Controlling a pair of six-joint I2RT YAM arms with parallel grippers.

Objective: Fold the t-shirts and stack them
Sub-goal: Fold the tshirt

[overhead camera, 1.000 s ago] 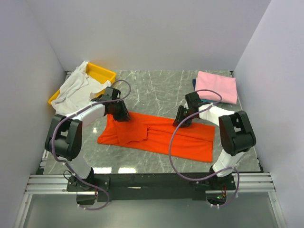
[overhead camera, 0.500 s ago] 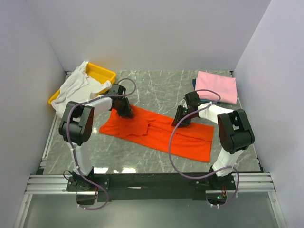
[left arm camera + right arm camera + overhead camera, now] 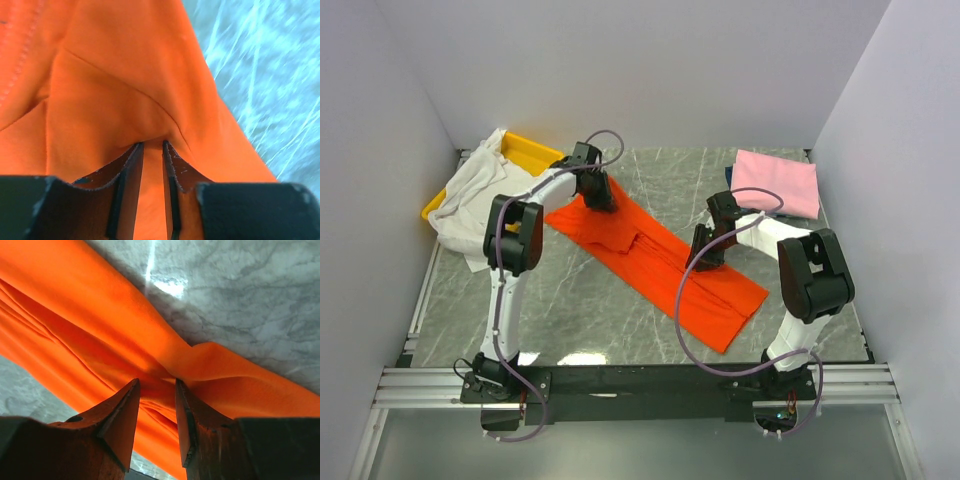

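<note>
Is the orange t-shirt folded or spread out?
Partly folded: the orange-red t-shirt lies as a long narrow band with layered edges, not a compact rectangle.

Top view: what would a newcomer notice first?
The orange shirt lies diagonally across the middle of the table, the left gripper pinching its far-left end and the right gripper its far edge midway along. A folded pink shirt sits at the far right; a white shirt spills over a yellow tray at far left.
</note>
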